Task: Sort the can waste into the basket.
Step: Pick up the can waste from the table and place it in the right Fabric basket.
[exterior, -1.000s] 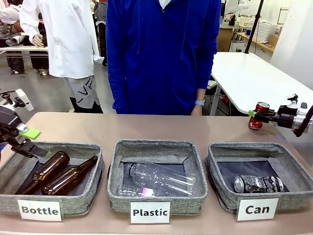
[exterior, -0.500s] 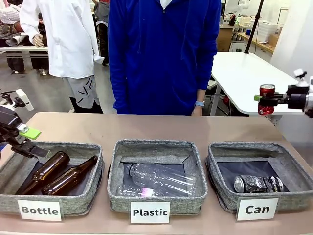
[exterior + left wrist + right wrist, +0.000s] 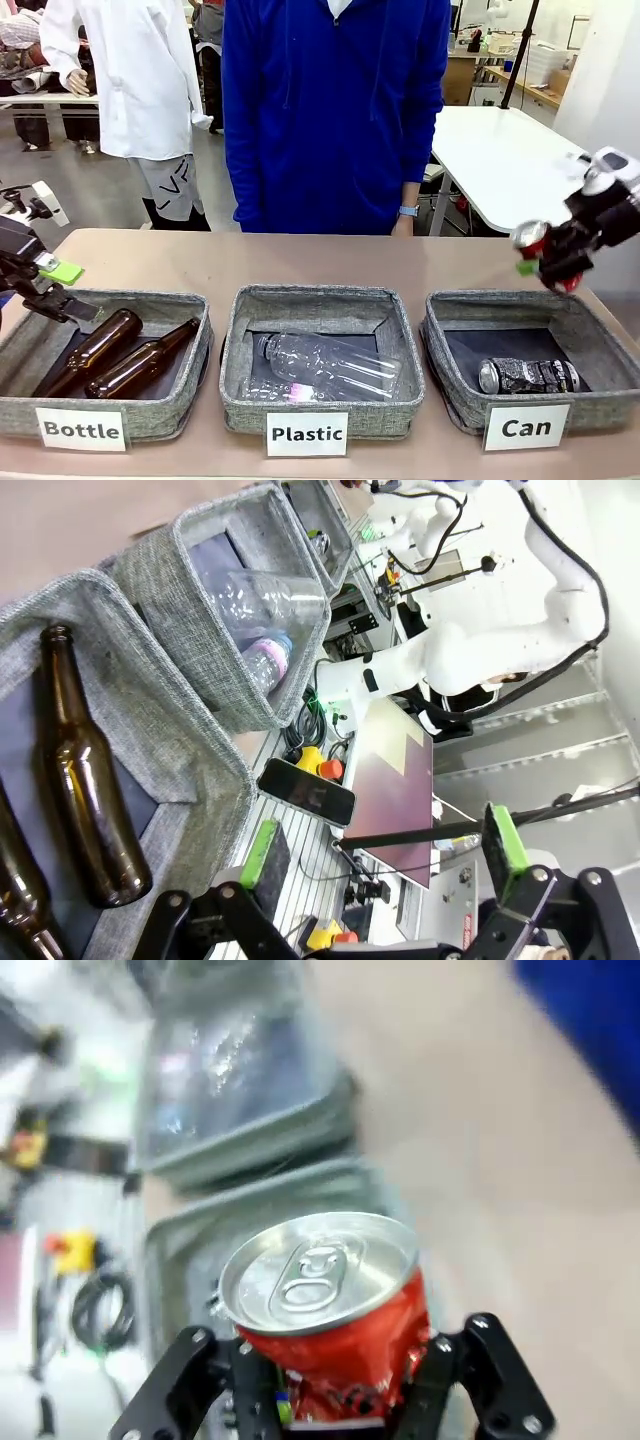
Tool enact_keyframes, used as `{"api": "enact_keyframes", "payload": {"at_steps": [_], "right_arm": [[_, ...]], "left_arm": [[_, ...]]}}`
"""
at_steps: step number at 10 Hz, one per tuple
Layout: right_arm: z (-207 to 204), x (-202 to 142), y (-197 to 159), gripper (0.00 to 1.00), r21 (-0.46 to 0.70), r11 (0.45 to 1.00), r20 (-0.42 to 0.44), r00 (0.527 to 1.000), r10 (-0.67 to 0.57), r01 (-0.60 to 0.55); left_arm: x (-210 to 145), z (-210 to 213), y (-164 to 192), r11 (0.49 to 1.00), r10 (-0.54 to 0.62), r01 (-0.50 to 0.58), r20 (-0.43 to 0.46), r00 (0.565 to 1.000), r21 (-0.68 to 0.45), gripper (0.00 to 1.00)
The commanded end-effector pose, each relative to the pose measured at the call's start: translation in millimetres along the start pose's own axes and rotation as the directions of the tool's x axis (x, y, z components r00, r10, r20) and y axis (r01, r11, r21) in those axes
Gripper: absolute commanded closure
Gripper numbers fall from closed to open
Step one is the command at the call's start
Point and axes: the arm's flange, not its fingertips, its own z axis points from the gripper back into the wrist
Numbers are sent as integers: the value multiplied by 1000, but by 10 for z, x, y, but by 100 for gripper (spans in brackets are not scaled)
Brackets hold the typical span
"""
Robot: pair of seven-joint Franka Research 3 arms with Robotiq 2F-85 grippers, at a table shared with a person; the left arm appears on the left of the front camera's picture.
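Right fingers (image 3: pixel 540 258) grip the red can (image 3: pixel 535 243) over the Can basket (image 3: pixel 452 318); left fingers (image 3: pixel 55 285) spread above brown bottles (image 3: pixel 100 345).

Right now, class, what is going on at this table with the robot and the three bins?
The right gripper is shut on the dented red can, holding it tilted in the air above the far edge of the grey "Can" basket, where a black can already lies. The left gripper hangs open over the "Bottle" bin, which holds two brown bottles. A person in a blue top stands at the far side.
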Motion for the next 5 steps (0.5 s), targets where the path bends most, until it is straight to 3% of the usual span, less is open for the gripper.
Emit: {"api": "enact_keyframes", "payload": {"at_steps": [1, 3, 5], "right_arm": [[-283, -70, 346, 100, 71, 974, -174, 959, 225, -216], [-470, -182, 599, 100, 84, 964, -257, 929, 265, -251], [-514, -244, 587, 100, 47, 974, -264, 938, 225, -221]], "left_arm": [[-27, 20, -28, 1000, -4, 4, -8, 1000, -6, 0], [-27, 20, -28, 1000, -4, 4, -8, 1000, -6, 0], [-27, 20, -28, 1000, -4, 4, -8, 1000, -6, 0]]}}
